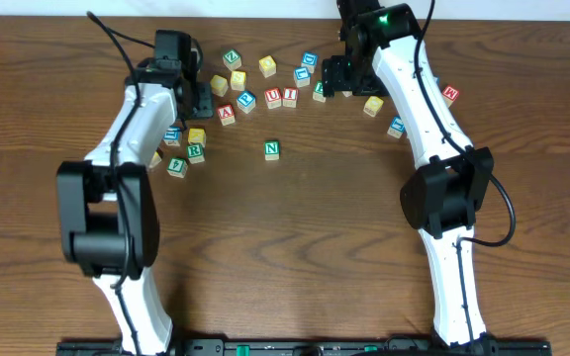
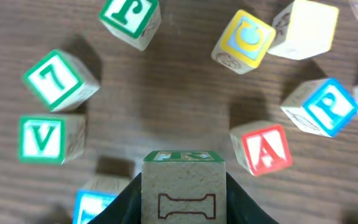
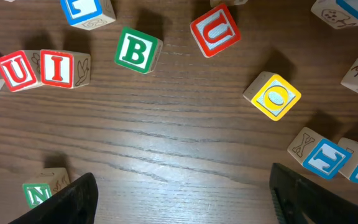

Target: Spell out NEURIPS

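On your left, the left gripper (image 1: 202, 96) has its jaws clamped on a wooden cube (image 2: 183, 186). The cube's green-framed face is on the side, but you cannot read the letter. It is held above the scatter, left of centre on the worktop (image 1: 285, 247), between the green V cube (image 2: 42, 138) and the red A cube (image 2: 264, 149). Mid-worktop, the N cube (image 1: 271, 149) stands alone, its letter upright. Beyond it, the U cube (image 3: 18, 70) and the I cube (image 3: 58, 67) touch side by side. On your right, the right gripper (image 3: 182, 180) hovers with its jaws apart, holding nothing.

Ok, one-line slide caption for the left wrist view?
Left gripper holding a wooden cube among loose blocks: red A, blue P, green V.
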### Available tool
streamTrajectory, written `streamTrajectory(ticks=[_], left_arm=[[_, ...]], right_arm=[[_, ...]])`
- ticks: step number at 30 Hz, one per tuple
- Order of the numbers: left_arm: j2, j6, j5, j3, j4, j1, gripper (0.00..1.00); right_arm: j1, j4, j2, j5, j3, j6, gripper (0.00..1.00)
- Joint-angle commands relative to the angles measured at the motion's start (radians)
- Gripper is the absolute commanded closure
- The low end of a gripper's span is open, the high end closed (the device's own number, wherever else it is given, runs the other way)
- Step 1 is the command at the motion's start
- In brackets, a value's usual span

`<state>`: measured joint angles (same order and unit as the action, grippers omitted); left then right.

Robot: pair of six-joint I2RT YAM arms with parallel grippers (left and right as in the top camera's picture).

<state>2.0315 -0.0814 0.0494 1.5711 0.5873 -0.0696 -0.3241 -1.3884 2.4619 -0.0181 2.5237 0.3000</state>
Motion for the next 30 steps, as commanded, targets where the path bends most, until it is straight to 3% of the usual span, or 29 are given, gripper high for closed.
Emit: streamTrajectory(ticks=[1,9,16,30], left_arm=[[-0.079,-0.056,0.019,-0.002,0.081,-0.016,0.69],[-0.118,-0.132,0.099,-0.002,0.342,-0.124,0.69],[-0.116,-0.138,0.098,0.046,0.461,-0.215,0.69],[-0.002,-0.177,0.101,0.161,0.467,-0.369,0.69]], right_arm=[[-0.004,-0.003,-0.048,0.012,-0.002,-0.002,0.16],[0.004,-0.005,-0.048,0.012,-0.002,-0.002,0.14],[0.051,-0.034,-0.048,0.019,-0.002,-0.002,0.12],[0.249,-0.109,-0.048,0.003,-0.002,-0.04,0.1]])
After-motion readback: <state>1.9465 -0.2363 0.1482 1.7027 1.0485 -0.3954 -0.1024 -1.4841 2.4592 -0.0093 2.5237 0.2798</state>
